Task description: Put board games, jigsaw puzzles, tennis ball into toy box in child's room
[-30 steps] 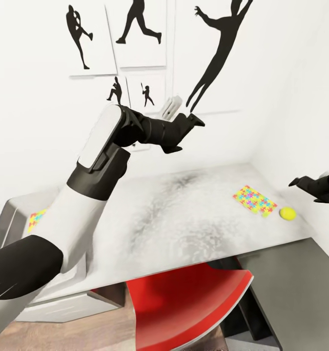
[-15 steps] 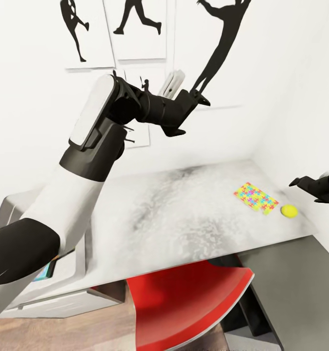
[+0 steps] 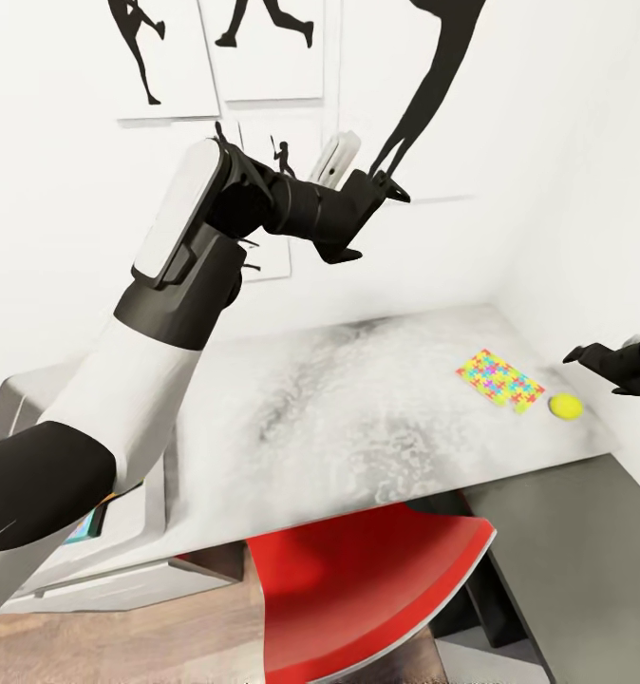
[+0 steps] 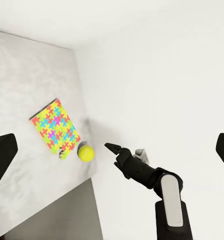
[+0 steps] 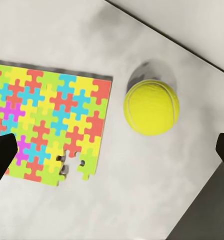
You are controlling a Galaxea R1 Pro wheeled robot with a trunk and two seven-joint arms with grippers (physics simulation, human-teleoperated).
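I read no writing. Below my right hand [image 5: 112, 150], fingers apart, the jigsaw puzzle [image 5: 44, 125] lies flat beside the tennis ball [image 5: 151, 107] on the table [image 5: 141, 200]; my left hand [image 4: 112, 150] is spread too.

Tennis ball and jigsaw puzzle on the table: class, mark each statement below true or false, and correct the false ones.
1. The tennis ball lies on the table beside the jigsaw puzzle. True.
2. The right gripper is shut on the tennis ball. False: it hangs open above the ball, holding nothing.
3. The jigsaw puzzle has a gap along one edge where pieces are missing. True.
4. The tennis ball rests on top of the jigsaw puzzle. False: it sits on bare tabletop, apart from it.
5. The left gripper is raised high above the table. True.
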